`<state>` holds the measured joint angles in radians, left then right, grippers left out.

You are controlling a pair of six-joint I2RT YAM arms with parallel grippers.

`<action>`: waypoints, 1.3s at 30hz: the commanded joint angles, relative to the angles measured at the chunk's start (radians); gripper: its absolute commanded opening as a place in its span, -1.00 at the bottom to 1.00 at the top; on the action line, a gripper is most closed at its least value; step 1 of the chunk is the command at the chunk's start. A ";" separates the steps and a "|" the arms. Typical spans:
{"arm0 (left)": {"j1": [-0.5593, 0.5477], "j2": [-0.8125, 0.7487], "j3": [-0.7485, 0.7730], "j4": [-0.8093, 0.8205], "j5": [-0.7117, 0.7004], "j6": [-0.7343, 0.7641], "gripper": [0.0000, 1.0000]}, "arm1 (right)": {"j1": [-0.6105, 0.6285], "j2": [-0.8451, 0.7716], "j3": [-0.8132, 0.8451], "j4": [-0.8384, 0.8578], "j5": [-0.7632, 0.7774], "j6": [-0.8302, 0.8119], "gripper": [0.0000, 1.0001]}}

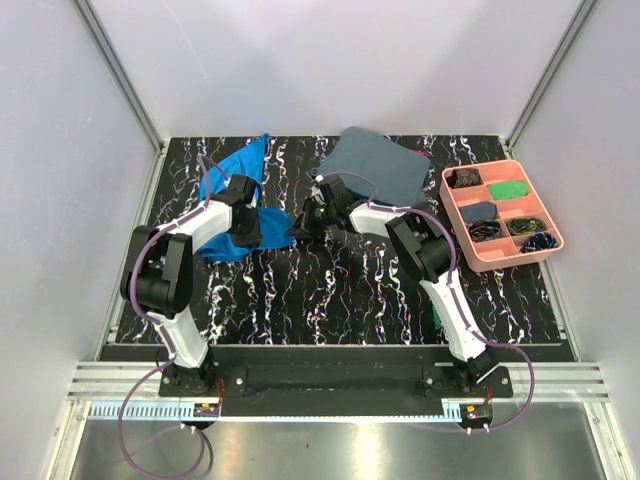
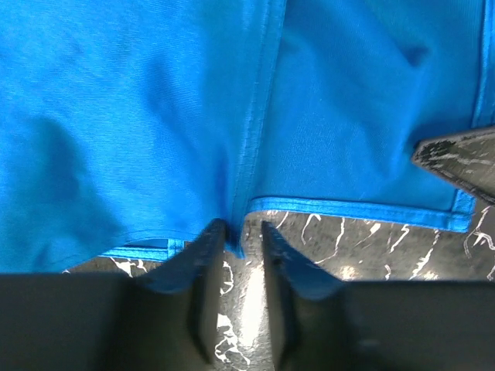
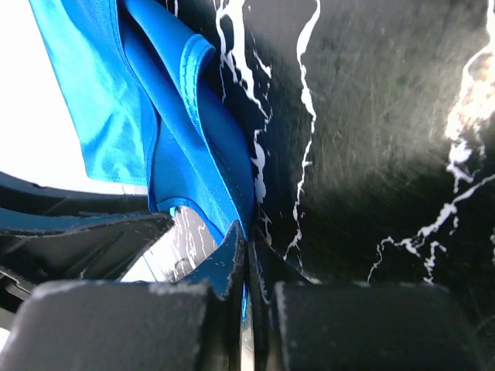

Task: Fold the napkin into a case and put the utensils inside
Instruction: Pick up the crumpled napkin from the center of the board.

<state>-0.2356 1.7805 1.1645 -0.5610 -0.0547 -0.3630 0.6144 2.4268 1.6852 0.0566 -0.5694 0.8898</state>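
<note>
Your right gripper (image 3: 247,249) has its fingers pressed almost together, with a thin sliver of the napkin (image 1: 240,170) showing between them, so it has the cloth pinched at an edge. From that pinch the bright blue cloth hangs in loose, overlapping folds up and to the left in the right wrist view, with a hemmed edge curling across it. Your left gripper (image 2: 241,232) is nearly closed, with only a narrow gap between the fingertips (image 2: 193,267). A hemmed corner of the napkin drops into that gap and lies against the left-hand finger. A crease in the cloth runs straight down to that spot, but you cannot tell from these views whether the cloth is truly clamped. In the left wrist view one dark finger (image 2: 460,158) of the other gripper reaches in from the right edge, over the napkin's hem. From above, both grippers meet close together at the near right corner of the napkin. The napkin lies bunched on the left rear part of the black marbled counter (image 1: 340,300). A dull grey-blue cloth (image 1: 375,165) sits just behind the right gripper, and a pink compartment tray (image 1: 459,222) stands at the right side.
</note>
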 commanded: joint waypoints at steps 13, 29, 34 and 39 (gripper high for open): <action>0.016 -0.035 -0.046 0.042 0.007 0.006 -0.81 | -0.002 -0.147 -0.102 0.015 0.011 -0.040 -1.00; 0.136 -0.341 -0.071 0.073 0.206 -0.079 -1.00 | -0.056 -0.262 -0.059 -0.153 -0.023 -0.257 -1.00; 0.304 -0.686 -0.091 0.200 0.467 -0.172 -1.00 | -0.067 -0.418 -0.002 -0.331 -0.009 -0.436 -1.00; 0.381 -0.921 -0.052 0.297 0.541 -0.267 -1.00 | -0.067 -0.613 0.094 -0.478 -0.024 -0.491 -1.00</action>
<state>0.1047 0.9821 1.0794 -0.3801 0.3180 -0.5270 0.5385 2.0224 1.6684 -0.3042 -0.5678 0.5114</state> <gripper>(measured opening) 0.005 0.011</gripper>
